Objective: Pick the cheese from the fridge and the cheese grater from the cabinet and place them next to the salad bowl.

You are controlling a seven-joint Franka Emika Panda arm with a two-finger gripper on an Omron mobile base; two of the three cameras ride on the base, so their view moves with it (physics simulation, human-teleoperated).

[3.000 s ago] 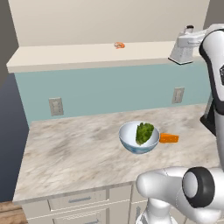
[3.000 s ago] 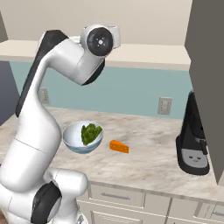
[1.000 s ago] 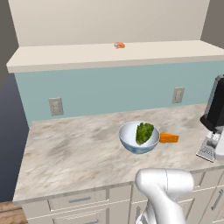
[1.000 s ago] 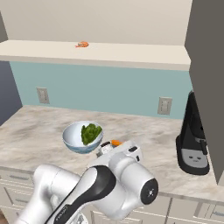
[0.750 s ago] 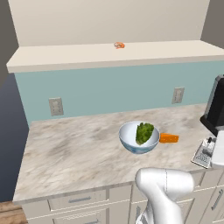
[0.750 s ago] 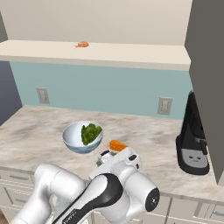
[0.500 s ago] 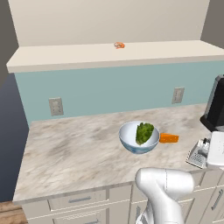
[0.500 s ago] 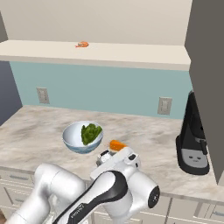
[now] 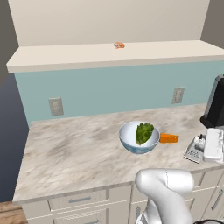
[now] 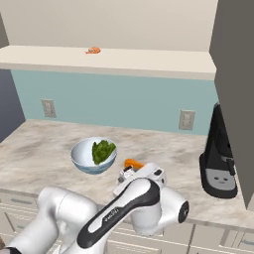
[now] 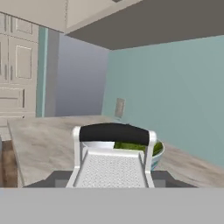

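Grey metal cheese grater [image 11: 112, 164] apparently clamped between the gripper [image 9: 205, 146] fingers, though the contact itself hidden, low over the marble counter [image 9: 74, 148] near its front edge, right of the orange cheese [image 9: 169, 138] lying just beside the salad bowl [image 9: 139, 137].

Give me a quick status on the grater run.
Gripper shut on cheese grater, low over the counter. Cheese already beside salad bowl. Coffee machine off to the right.
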